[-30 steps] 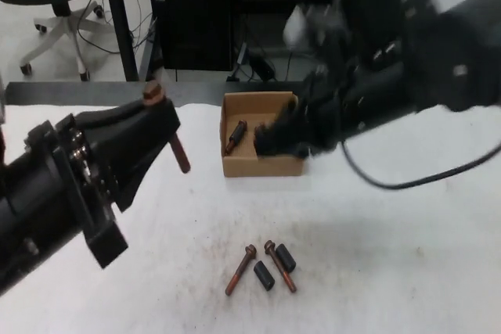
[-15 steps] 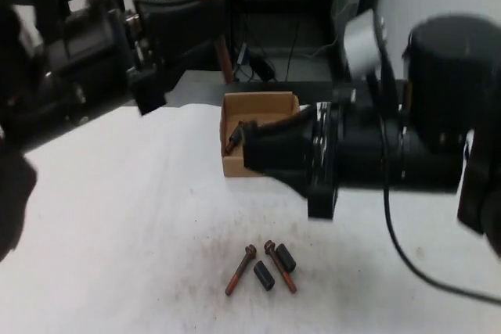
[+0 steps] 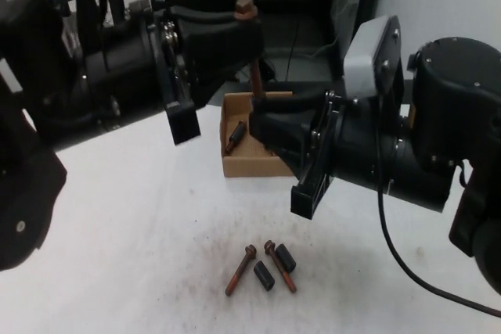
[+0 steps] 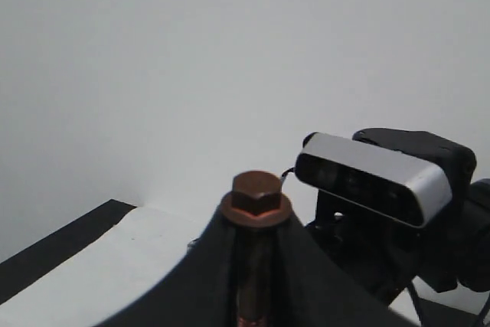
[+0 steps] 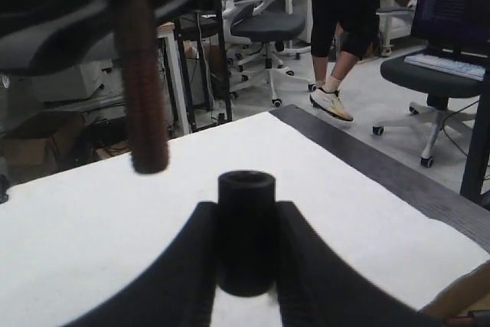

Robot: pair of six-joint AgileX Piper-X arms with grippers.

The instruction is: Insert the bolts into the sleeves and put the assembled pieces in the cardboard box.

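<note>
While left gripper [image 4: 255, 226] sits clamped on 1 upright bolt [image 4: 256, 195], right gripper [image 5: 246, 216] clamped on 1 black sleeve [image 5: 246, 189], bolt tip near sleeve, not inserted, cardboard box [image 3: 258, 167] holding 2 assembled pieces [image 3: 235, 137], 2 loose bolts [image 3: 239, 271], 2 loose sleeves [image 3: 264, 275] on white bench [image 3: 117, 217].

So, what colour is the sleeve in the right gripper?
Black; the sleeve shows best in the right wrist view.

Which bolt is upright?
The bolt in the left claw, head up. Two loose bolts lie on the bench; two assembled pieces in the cardboard box.
</note>
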